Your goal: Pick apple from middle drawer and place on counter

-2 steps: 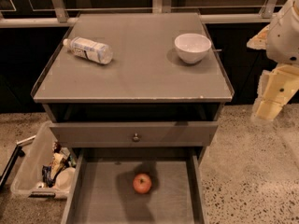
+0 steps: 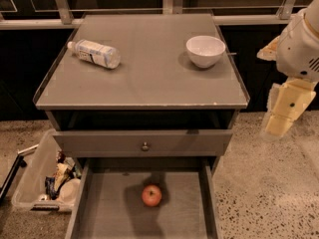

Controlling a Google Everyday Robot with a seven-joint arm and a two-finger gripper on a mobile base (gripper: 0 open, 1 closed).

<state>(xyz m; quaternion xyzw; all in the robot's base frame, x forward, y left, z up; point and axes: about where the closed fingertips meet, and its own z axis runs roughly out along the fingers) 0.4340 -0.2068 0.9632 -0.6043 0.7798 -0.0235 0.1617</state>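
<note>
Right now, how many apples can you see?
1: the apple lies about centred on the floor of the open drawer. Its back is hidden beneath the drawer above, so more could sit there. The gripper hangs right of the counter.

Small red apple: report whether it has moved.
No. The small red apple stays below the round metal knob, as before; the cream gripper hangs right of the grey counter.
</note>
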